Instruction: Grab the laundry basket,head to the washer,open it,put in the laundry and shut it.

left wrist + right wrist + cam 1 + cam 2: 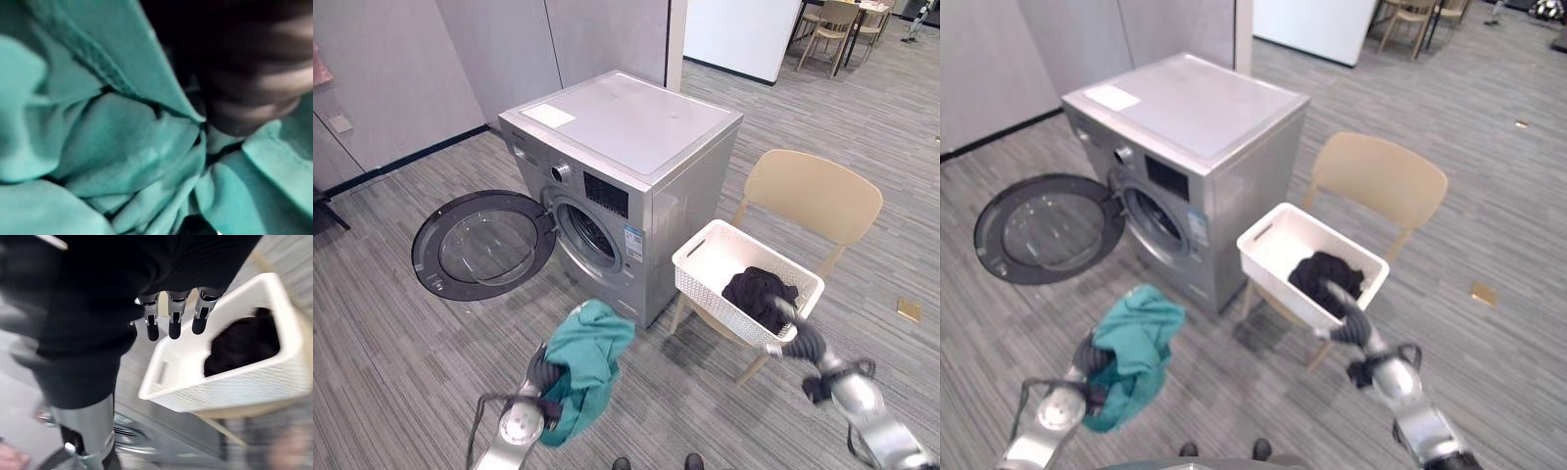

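Observation:
The silver washer [636, 127] stands ahead with its round door [484, 245] swung wide open to the left, showing the drum opening [587, 233]. My left hand [540, 372] is raised in front of the washer, shut on a teal garment [592, 352] that drapes over it; the same teal cloth [122, 147] is bunched close in the left wrist view. A white laundry basket [705, 264] sits on a beige chair [813, 196] to the right of the washer, with a black garment [759, 294] inside. My right hand [800, 338] hovers at the basket's near rim, its fingers [169, 325] straight and empty.
A grey wall [401, 78] runs behind and left of the washer. More chairs [837, 24] and a table stand far off at the back right. A small brass floor plate [909, 309] lies right of the beige chair. Striped grey carpet lies in front of the washer.

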